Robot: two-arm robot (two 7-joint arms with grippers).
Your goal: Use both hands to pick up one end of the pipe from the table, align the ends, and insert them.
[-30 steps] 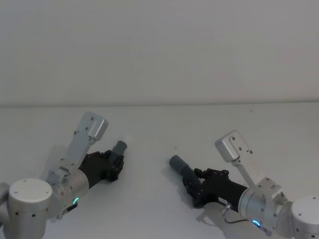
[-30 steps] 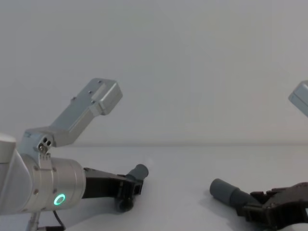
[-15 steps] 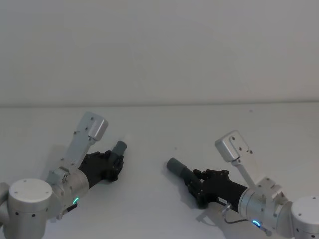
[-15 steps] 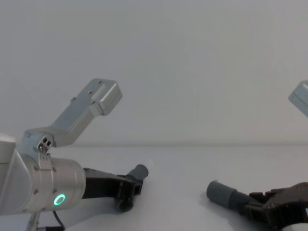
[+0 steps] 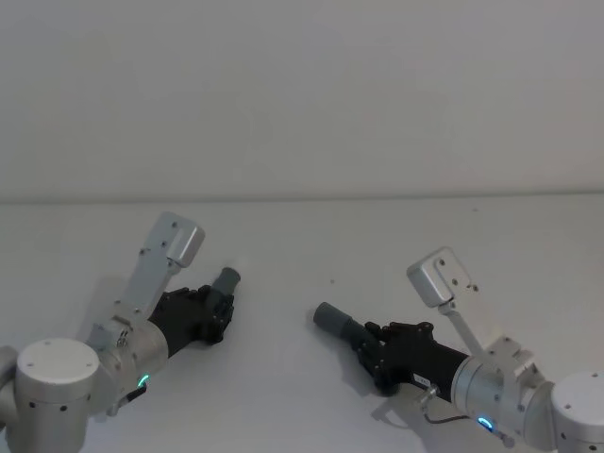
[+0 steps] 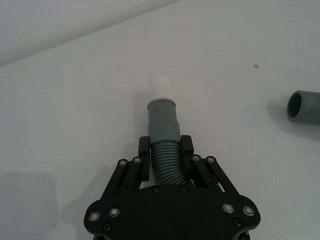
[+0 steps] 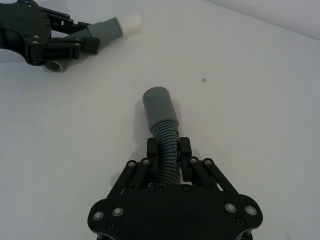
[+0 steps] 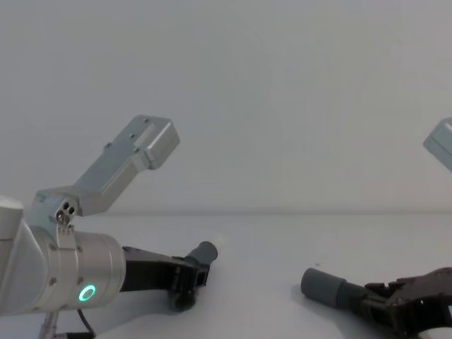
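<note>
My left gripper (image 5: 215, 310) is shut on the ribbed part of the short pipe piece (image 6: 164, 131), low over the white table (image 5: 425, 236). Its grey cuff (image 5: 226, 280) ends in a narrower white tip (image 6: 161, 82) that points away from me. To the right, my right gripper (image 5: 370, 343) is shut on the ribs of the other pipe piece (image 7: 164, 131). That piece's hollow grey cuff (image 5: 332, 319) points left, towards the middle. In the chest view both cuffs (image 8: 205, 252) (image 8: 321, 286) sit close to the surface, a gap apart. The right wrist view shows the left gripper (image 7: 75, 45) farther off.
A small dark speck (image 5: 331, 280) lies on the table just beyond the right gripper's pipe end. A plain pale wall rises behind the table's far edge (image 5: 302, 198).
The right gripper's pipe piece has tipped down and shifted slightly left, so its cuff lies lower and flatter near the table. The left gripper and its piece have barely moved.
</note>
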